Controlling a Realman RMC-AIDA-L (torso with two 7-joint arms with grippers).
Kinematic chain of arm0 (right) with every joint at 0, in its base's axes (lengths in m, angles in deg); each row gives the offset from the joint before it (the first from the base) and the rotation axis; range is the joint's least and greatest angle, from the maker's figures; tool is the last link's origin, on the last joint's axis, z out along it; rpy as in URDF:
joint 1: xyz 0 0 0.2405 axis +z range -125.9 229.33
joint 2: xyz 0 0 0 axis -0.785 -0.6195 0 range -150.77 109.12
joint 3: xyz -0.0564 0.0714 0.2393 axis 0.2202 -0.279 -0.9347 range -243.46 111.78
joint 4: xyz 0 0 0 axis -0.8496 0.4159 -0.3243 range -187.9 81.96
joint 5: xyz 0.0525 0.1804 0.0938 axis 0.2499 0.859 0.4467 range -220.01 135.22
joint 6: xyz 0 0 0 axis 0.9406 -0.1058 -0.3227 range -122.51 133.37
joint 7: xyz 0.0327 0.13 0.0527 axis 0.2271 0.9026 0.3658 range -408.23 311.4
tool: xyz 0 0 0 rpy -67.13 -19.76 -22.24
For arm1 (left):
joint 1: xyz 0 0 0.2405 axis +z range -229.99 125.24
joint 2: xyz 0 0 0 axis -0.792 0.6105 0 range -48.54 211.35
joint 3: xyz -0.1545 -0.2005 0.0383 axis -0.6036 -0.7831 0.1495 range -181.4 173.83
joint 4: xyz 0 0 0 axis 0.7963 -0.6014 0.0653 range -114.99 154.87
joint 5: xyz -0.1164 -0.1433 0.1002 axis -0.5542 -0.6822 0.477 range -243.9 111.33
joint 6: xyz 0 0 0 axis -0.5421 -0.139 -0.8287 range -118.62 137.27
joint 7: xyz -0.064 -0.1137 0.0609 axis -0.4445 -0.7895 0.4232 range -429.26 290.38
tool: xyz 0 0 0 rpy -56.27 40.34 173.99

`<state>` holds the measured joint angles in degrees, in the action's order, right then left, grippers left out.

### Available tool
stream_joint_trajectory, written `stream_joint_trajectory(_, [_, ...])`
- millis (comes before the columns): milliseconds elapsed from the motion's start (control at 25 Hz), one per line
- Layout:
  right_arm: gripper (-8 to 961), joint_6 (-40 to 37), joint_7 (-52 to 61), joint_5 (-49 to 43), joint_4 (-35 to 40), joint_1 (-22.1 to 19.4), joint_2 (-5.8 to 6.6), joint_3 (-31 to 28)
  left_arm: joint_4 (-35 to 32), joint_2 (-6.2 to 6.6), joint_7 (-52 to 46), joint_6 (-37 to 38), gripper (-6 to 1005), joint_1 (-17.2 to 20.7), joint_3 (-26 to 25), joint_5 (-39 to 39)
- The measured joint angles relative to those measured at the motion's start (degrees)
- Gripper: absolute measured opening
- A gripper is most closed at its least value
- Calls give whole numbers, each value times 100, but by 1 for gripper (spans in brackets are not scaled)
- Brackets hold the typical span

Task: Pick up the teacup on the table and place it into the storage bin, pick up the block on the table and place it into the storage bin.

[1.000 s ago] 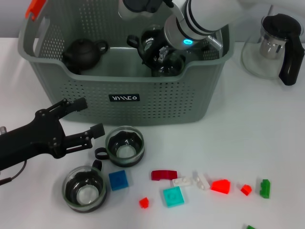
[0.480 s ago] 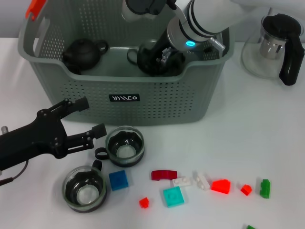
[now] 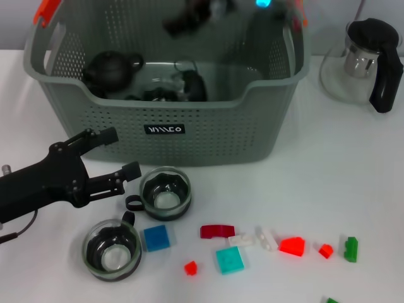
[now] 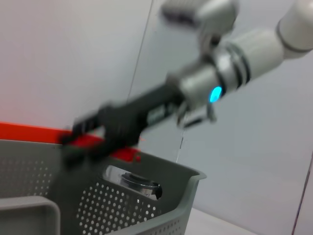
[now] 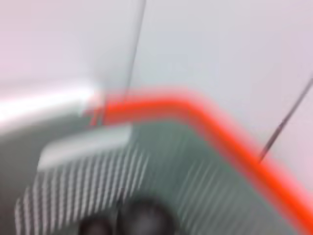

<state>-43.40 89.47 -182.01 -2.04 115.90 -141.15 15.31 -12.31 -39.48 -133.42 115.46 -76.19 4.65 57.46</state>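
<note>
The grey storage bin [image 3: 208, 136] stands at the back of the table; its rim [image 4: 166, 215] also shows in the left wrist view. Inside it lie a black teapot [image 3: 111, 69] and a dark glass teacup [image 3: 180, 88], free of any gripper. Two glass teacups [image 3: 165, 192] [image 3: 113, 250] sit on the table in front. Beside them lie a blue block [image 3: 156, 238] and a teal block [image 3: 229, 259]. My left gripper [image 3: 120, 153] hangs open just left of the farther teacup. My right gripper [image 3: 192, 16] is a blur high above the bin.
More small blocks are scattered along the front: dark red [image 3: 217, 231], white [image 3: 252, 238], red [image 3: 291, 245] and green [image 3: 351, 248]. A glass kettle with a black handle [image 3: 366, 60] stands right of the bin.
My right arm has risen fast out of the bin, leaving the teacup lying inside. The left arm has hardly moved.
</note>
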Motion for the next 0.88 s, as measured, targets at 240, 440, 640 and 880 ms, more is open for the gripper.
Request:
stream_joint_trajectory(240, [670, -347, -894, 1789, 1962, -1492, 7, -657, 0, 14, -6, -11, 933, -13, 2, -46])
stream_joint_trajectory(440, [735, -1052, -3436, 4958, 1737, -2885, 10, -1164, 0, 15, 12, -14, 933, -26, 1, -48])
stream_joint_trajectory(640, [736, -3255, -6354, 7270, -164, -3600, 26, -1870, 0, 5, 15, -19, 932, -28, 0, -84])
stream_joint_trajectory(880, [734, -4511, -7282, 6732, -1415, -3844, 165, -2303, 0, 6, 10, -31, 932, -72, 0, -103])
